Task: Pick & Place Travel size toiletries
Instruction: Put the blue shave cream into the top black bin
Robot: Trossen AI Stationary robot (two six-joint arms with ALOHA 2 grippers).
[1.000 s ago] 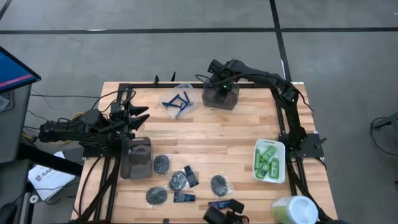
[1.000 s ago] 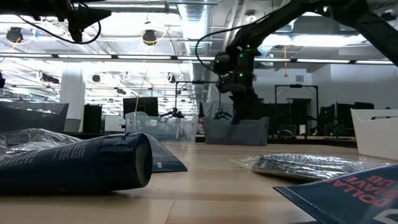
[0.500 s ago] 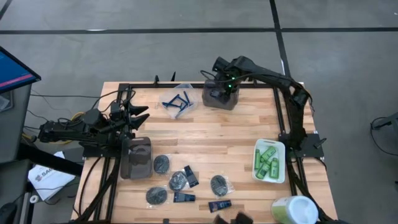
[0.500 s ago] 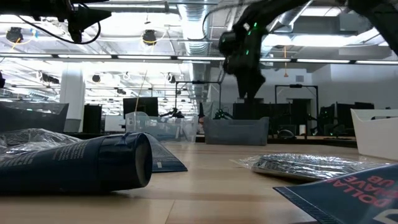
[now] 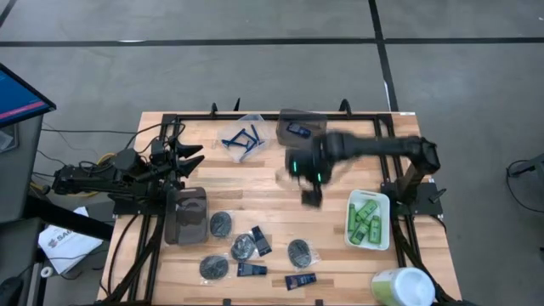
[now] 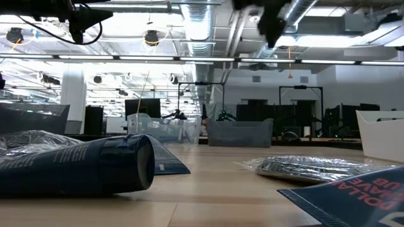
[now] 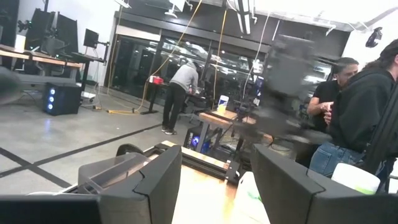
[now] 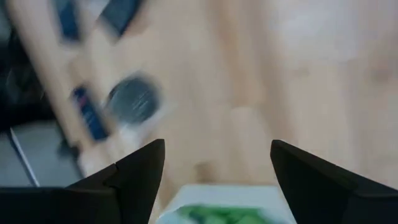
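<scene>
My right gripper (image 5: 311, 185) hangs open and empty over the middle of the table; it also shows in the right wrist view (image 8: 217, 149) and at the top of the low view (image 6: 271, 19). A navy tube (image 5: 297, 129) lies in the far grey bin (image 5: 287, 140). Blue razors (image 5: 242, 138) lie in the clear bin (image 5: 259, 127). Green mini bottles (image 5: 367, 221) lie in the white tray (image 5: 350, 240). Wrapped dark discs (image 5: 244, 247) and navy tubes (image 5: 252, 269) lie flat on the near part of the table. My left gripper (image 5: 192, 157) waits open at the left.
A second grey bin (image 5: 185, 214) stands at the near left, below my left gripper. A large pale-green-topped tub (image 5: 399, 287) stands at the near right corner. People stand in the room beyond the table (image 7: 360, 118). Bare wood lies between the bins and the loose items.
My right gripper has risen out of the far grey bin and swung quickly toward the table's near edge, and now hangs over the table's middle. With the arm gone, a navy tube shows lying in that bin.
</scene>
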